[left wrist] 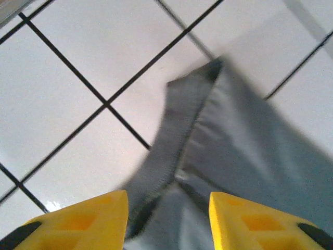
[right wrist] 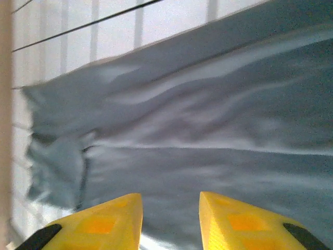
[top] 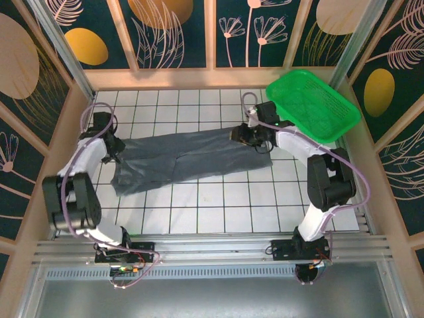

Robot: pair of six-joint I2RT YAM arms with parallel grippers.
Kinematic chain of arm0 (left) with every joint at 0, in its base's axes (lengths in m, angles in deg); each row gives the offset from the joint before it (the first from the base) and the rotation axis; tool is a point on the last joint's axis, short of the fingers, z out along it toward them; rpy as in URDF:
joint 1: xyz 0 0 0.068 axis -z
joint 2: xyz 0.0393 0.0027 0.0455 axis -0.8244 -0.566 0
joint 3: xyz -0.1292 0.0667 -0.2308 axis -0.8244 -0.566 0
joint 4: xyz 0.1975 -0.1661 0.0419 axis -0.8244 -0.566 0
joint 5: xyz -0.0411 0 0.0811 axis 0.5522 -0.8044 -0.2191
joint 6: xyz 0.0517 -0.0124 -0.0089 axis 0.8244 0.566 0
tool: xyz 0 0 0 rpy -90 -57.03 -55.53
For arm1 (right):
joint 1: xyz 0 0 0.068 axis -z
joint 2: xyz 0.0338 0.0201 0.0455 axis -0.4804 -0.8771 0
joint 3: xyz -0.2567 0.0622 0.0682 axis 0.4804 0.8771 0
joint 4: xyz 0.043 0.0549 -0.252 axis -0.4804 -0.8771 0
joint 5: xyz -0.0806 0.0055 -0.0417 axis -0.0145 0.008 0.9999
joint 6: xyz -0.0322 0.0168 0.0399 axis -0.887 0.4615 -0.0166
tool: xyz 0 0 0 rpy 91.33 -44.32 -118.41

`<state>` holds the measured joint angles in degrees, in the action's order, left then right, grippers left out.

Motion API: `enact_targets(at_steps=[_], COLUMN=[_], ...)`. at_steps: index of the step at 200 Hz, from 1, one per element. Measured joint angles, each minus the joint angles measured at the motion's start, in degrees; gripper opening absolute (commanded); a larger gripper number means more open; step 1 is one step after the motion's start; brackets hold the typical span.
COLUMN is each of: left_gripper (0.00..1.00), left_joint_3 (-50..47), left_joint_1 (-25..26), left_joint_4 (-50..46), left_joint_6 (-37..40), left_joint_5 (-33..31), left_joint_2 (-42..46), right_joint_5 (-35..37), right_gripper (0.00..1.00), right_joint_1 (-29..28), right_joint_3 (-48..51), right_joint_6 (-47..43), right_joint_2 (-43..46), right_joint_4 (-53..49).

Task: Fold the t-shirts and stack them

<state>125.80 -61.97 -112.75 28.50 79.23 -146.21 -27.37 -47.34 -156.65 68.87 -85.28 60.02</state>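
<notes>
From above, one pair of dark blue-grey trousers lies stretched in a long band across the white tiles (top: pixel 218 205), with the left gripper (top: pixel 114 151) at its left end and the right gripper (top: pixel 242 136) down at its right end. A green basket (top: pixel 311 103) sits tilted in the far right corner, well apart from the cloth. Over to the left wrist: the yellow fingers (left wrist: pixel 88 219) stand clearly parted, and the trousers run away from between them, a stitched hem (left wrist: pixel 171 146) lying loose on the tile. Nothing looks pinched there, so I'd call this gripper open with nothing in it. Now the right wrist: its two fingers (right wrist: pixel 109 221) hang over a broad stretch of the trousers (right wrist: pixel 208 130), the gap between them narrower but plain to see, and the cloth below is rippled with a long crease across it. No fabric looks caught here either. How far along are we? Early, by my reading. The trousers are laid out flat and narrow, maybe doubled lengthwise, though I can't say for sure. They aren't yet a compact fold, and there's no stack anywhere on the tiles. The crosswise folds and all the stacking look to be ahead.
</notes>
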Motion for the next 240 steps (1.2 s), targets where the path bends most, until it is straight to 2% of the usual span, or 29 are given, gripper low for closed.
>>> enact_targets(at_steps=[10,25,54,83,112,141,163,184,214,240], left_gripper=[0.25,0.23,0.22,0.25,0.26,0.3,0.35,0.35,0.36,0.36], left_joint_3=[-1.5,-5.1,-11.8,-13.0,-9.6,1.2,12.3,25.9,48.7,64.3], left_joint_1=[1.1,4.6,11.1,11.7,11.6,11.6,11.8,13.2,17.8,22.1], left_joint_4=[1.4,3.9,8.6,12.3,14.1,15.3,14.7,14.1,13.4,13.5], left_joint_6=[-3.0,-7.4,-16.2,-21.3,-22.3,-21.2,-19.3,-17.2,-15.6,-15.5], left_joint_5=[2.0,5.8,13.3,17.0,18.2,19.1,18.9,18.0,18.5,21.4], left_joint_2=[2.9,4.8,0.7,-6.4,-11.6,-21.1,-29.0,-38.4,-53.3,-63.4], right_joint_5=[2.7,6.7,13.9,19.5,22.7,24.3,24.7,24.5,20.3,13.4], right_gripper=[0.19,0.16,0.14,0.14,0.14,0.14,0.14,0.16,0.18,0.2], right_joint_1=[1.4,2.3,2.2,2.1,2.2,2.2,1.9,-0.2,-8.8,-17.3], right_joint_3=[-1.0,-3.0,-8.6,-13.6,-14.9,-12.5,-4.4,4.9,15.5,18.3], right_joint_6=[-0.3,-0.3,-0.9,-2.8,-3.7,-3.8,-3.0,-1.1,2.8,5.8], right_joint_2=[-0.7,-2.7,-9.6,-16.9,-20.2,-18.6,-12.8,-5.6,3.1,4.9], right_joint_4=[-1.2,-2.3,-4.6,-7.1,-9.9,-10.1,-10.0,-11.6,-13.9,-13.2])
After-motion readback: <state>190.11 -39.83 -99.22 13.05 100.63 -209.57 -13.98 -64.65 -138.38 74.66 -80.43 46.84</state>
